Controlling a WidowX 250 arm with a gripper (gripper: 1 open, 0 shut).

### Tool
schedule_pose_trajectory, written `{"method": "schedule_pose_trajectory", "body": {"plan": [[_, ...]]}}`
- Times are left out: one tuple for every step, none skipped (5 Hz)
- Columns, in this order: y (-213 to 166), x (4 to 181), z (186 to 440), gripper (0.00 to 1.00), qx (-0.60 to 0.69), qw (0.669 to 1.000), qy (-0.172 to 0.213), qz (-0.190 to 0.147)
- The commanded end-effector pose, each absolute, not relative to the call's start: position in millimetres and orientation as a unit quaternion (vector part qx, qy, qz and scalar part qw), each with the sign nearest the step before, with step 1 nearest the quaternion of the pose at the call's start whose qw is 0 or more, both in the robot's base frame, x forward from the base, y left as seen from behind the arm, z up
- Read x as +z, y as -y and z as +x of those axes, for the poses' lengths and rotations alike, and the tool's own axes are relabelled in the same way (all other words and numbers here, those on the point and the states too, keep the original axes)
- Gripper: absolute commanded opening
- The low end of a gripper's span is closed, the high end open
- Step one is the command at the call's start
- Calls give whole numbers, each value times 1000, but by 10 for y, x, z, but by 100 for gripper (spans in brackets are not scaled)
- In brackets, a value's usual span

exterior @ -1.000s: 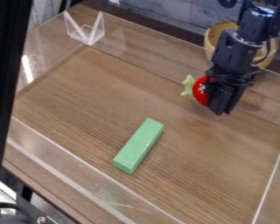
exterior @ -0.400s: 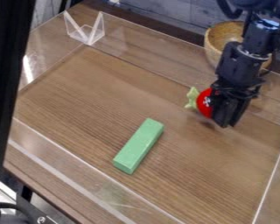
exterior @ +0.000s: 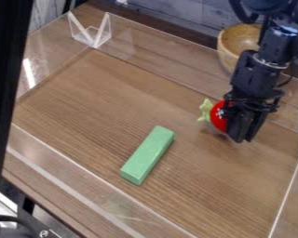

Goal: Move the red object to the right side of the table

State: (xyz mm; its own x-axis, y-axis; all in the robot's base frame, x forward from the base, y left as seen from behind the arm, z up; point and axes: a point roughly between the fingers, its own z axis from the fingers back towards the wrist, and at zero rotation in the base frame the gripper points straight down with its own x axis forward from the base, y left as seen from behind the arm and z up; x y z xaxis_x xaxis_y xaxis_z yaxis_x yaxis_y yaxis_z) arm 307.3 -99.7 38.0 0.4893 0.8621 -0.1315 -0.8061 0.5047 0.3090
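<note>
The red object [exterior: 216, 113], a small glossy red toy fruit with a pale leafy cap on its left, sits low over the brown table [exterior: 101, 102] near the right wall. My black gripper [exterior: 244, 130] points steeply down and is shut on it, its fingers covering the fruit's right side. Whether the fruit touches the tabletop I cannot tell.
A green rectangular block [exterior: 148, 154] lies left of and nearer than the gripper. A round wooden bowl [exterior: 242, 45] stands behind the arm at the far right. Low clear acrylic walls [exterior: 290, 191] border the table, and a clear stand [exterior: 90, 32] sits at the far left.
The gripper has carried the red fruit a little to the right and toward the near side, staying shut on it. The green block has not moved.
</note>
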Motion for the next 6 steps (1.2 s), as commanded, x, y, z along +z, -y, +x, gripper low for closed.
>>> {"method": "schedule_pose_trajectory", "body": {"plan": [[1055,706,3109,0,479,868,-110,64],[1050,717,3087,0,471,873,-116,60],[1043,721,3075,0,466,875,-120,57],[1034,736,3059,0,460,877,-125,53],[1036,771,3031,0,453,880,-131,48],[1009,719,3038,0,443,885,-136,43]]}}
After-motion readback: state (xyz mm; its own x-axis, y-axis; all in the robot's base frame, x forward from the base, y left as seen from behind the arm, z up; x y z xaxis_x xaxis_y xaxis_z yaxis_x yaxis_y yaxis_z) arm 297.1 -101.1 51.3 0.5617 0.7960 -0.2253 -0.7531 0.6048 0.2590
